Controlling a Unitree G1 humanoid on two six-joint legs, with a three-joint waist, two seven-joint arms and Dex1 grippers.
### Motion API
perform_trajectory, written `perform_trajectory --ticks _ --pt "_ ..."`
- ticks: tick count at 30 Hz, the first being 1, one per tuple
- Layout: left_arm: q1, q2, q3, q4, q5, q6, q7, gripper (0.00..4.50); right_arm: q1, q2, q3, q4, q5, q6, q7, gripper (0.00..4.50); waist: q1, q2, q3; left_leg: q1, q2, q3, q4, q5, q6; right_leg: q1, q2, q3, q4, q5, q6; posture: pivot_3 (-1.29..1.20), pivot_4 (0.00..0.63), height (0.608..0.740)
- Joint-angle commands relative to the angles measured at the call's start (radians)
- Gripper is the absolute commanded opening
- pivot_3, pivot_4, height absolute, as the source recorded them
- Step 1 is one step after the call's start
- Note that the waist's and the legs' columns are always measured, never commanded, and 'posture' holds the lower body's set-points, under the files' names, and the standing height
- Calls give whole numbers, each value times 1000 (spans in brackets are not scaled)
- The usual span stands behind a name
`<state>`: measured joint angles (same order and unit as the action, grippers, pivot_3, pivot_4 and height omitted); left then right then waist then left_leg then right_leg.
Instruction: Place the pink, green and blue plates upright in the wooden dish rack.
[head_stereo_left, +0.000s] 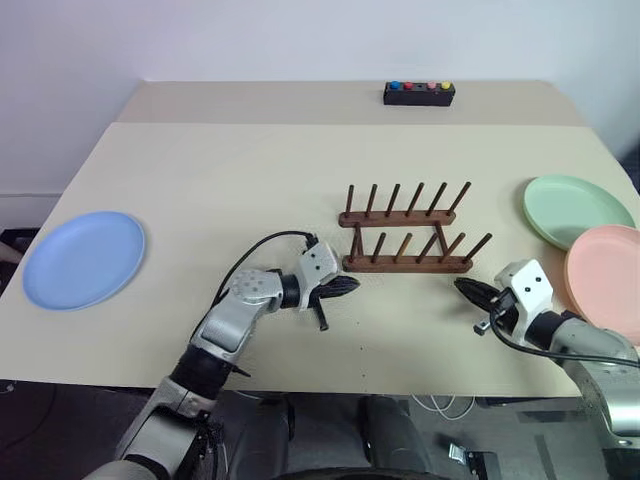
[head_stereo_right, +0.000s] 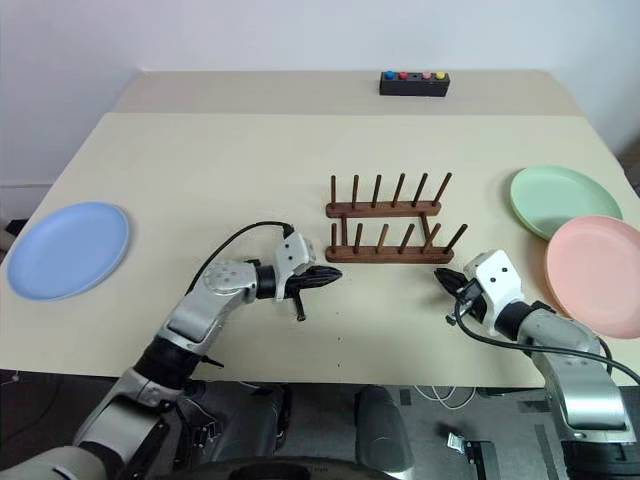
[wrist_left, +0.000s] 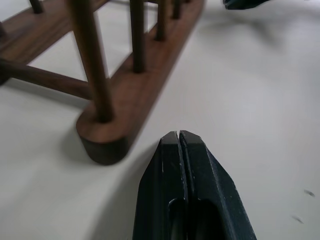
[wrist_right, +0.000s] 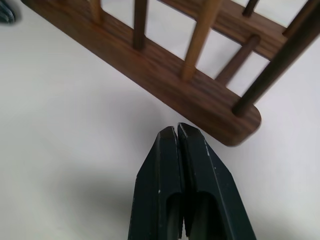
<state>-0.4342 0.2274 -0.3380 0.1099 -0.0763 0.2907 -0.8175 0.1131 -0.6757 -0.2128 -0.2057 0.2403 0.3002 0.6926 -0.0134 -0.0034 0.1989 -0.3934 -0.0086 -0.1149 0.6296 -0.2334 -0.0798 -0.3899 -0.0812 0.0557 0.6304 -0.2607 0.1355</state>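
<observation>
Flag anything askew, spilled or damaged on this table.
Nothing stands out. The dark wooden peg rack stands level and empty; the round blue plate, green plate and pink plate lie flat, the pink overlapping the green's edge.

The right gripper (wrist_right: 177, 132) has its two black fingers pressed together, holding nothing. Its tip is near the rounded end of the wooden dish rack (wrist_right: 200, 97), at about three o'clock from it, apart from the wood. At ten o'clock, a dark tip (wrist_right: 5, 12) is perhaps the other gripper.

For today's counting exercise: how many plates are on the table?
3: the blue plate at the table's left, the green plate at the right, the pink plate overlapping it nearer the robot.
</observation>
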Motion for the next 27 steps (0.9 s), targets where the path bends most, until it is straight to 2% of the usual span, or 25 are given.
perform_trajectory --ticks 1,10,27 --pt "-8 -19 18 8 -1 -19 36 3 -28 -2 11 18 -32 -13 -24 30 0 0 0 0 0 0 0 0 0 0 0 0 0 0 0 0 150 734" --pt "-7 -28 20 25 11 -44 85 3 -119 5 64 138 -99 -54 -52 30 -1 0 0 0 0 0 1 0 0 1 0 0 0 0 0 0 150 734" --pt "-95 -65 80 211 58 -158 251 3 -327 58 126 366 -184 -196 -119 30 -2 -1 -1 1 0 0 1 0 0 1 0 0 0 1 2 0 150 734"
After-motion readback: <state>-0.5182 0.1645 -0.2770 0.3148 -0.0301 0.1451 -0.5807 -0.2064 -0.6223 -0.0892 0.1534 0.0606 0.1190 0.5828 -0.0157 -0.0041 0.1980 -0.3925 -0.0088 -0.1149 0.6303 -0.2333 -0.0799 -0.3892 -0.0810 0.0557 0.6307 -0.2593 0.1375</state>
